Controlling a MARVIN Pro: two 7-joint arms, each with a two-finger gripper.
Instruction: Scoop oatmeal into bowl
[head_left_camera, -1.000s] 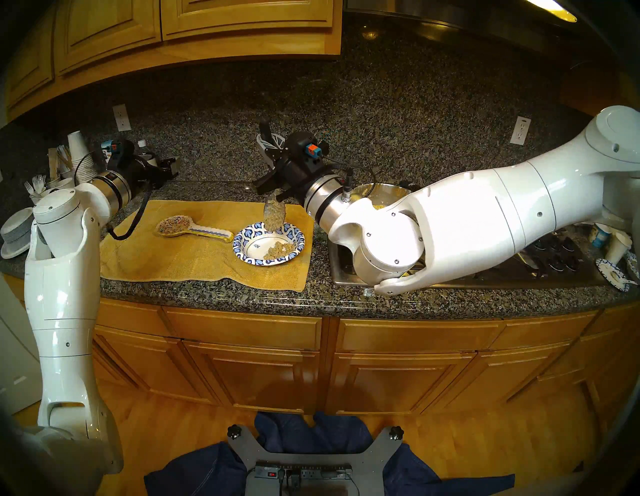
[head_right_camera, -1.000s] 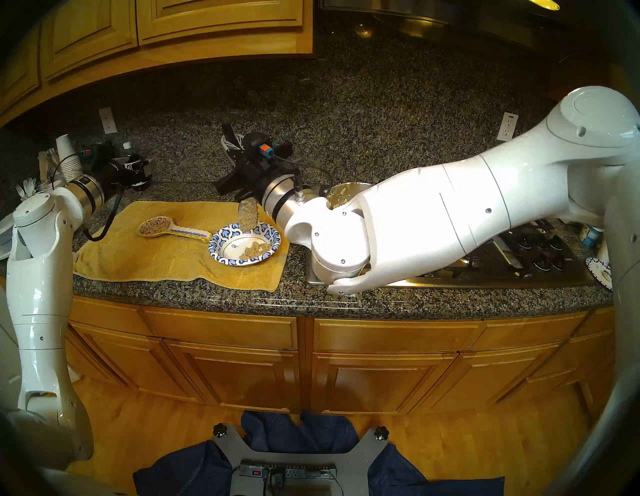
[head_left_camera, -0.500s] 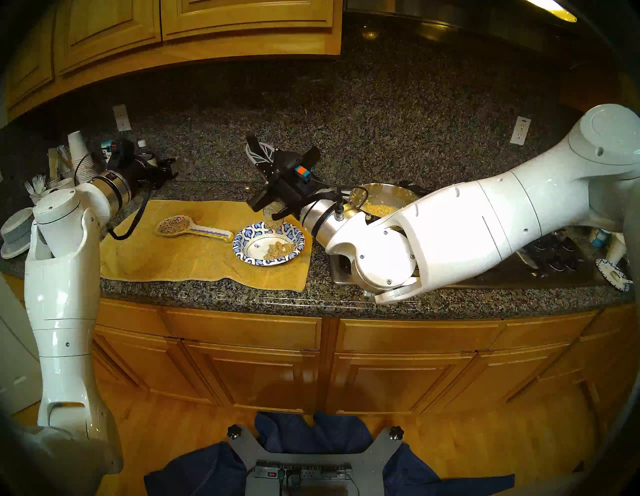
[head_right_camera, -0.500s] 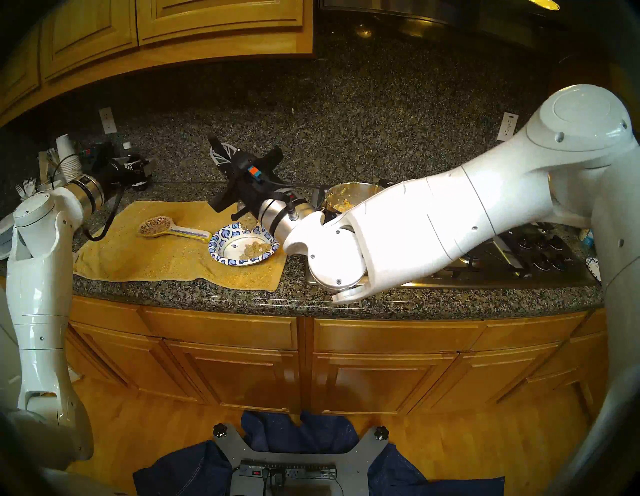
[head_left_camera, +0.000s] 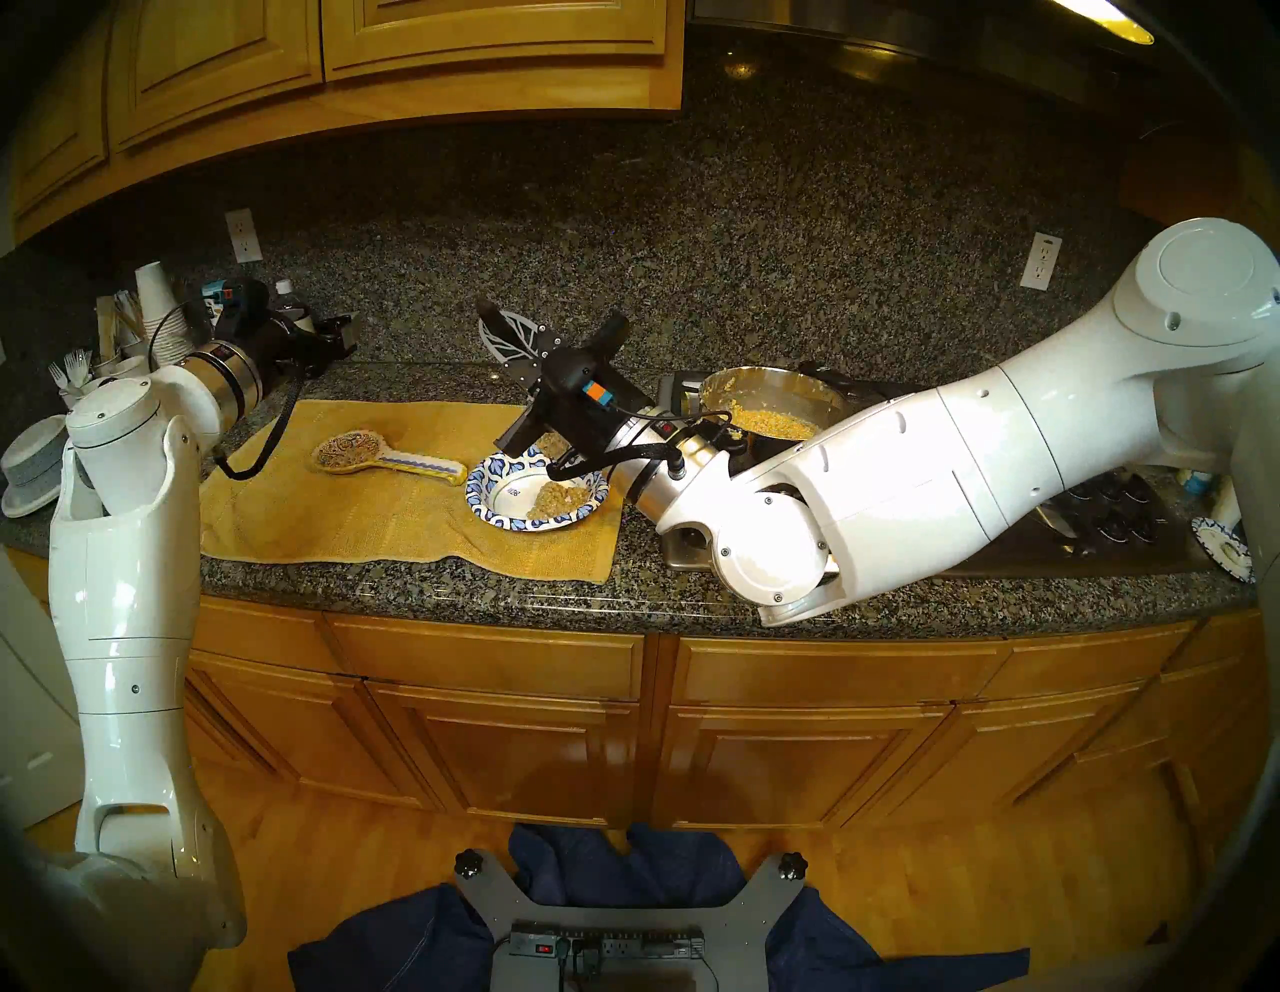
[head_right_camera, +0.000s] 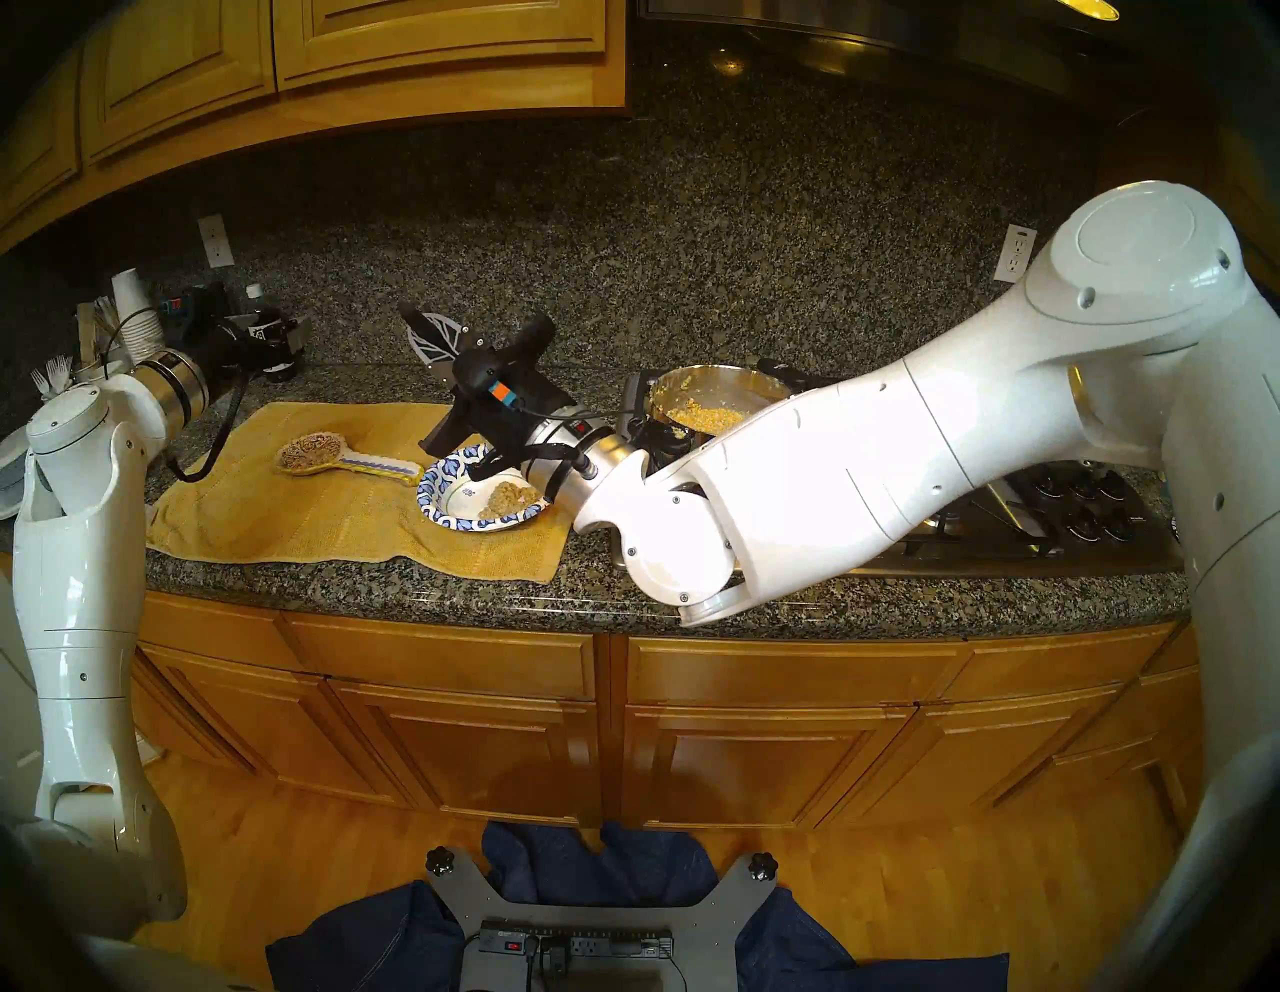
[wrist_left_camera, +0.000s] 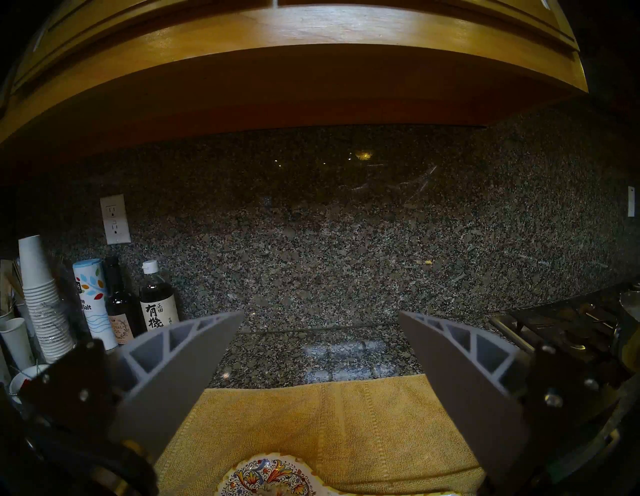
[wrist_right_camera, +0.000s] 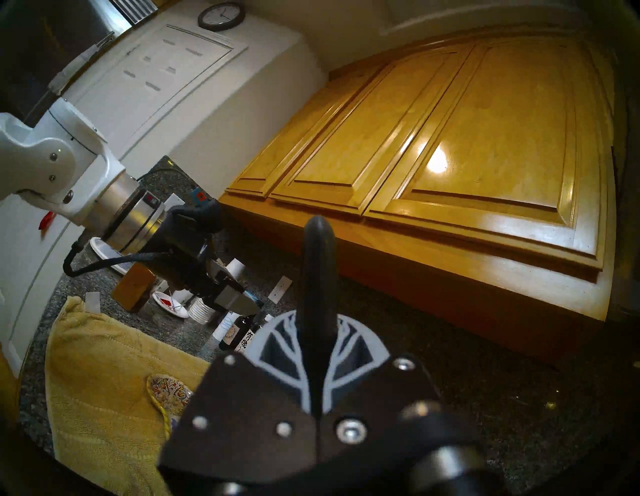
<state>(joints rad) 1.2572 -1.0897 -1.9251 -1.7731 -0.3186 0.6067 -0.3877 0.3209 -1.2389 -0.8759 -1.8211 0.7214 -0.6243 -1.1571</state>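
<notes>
Head left view. Right gripper (head_left_camera: 516, 346): jaws clamped on a black spoon handle (head_left_camera: 609, 332), wrist rolled further over than a second ago and sunk lower, now low over the bowl (head_left_camera: 485, 500) at its 12 o'clock rim. Spoon head (head_left_camera: 549, 443): a second ago plainly in sight and heaped above the bowl; now mostly hidden under the gripper body, a little oatmeal showing at the rim. Bowl: on the yellow towel (head_left_camera: 332, 512), heap of oatmeal (head_left_camera: 554, 500) at its 4 o'clock, about as large as before. Judgement: tipping under way, load not yet clearly dropped. Pot (head_left_camera: 762, 388): at 2 o'clock of the bowl, more of its oatmeal uncovered as the arm has lowered.

Head right view. Same arrangement; right gripper (head_right_camera: 433, 339) over the bowl (head_right_camera: 433, 500); spoon rest (head_right_camera: 346, 461) at the bowl's 9 o'clock, unmoved.

Left wrist view. Left gripper (wrist_left_camera: 320, 322): jaws wide apart, empty, aimed level at the backsplash, parked as before. Towel (wrist_left_camera: 311, 422) below; spoon rest (wrist_left_camera: 266, 479) at 6 o'clock.

Right wrist view. Fingers (wrist_right_camera: 277, 350) closed tight on the handle (wrist_right_camera: 317, 277), which runs to 12 o'clock. Bowl and oatmeal out of sight here.
</notes>
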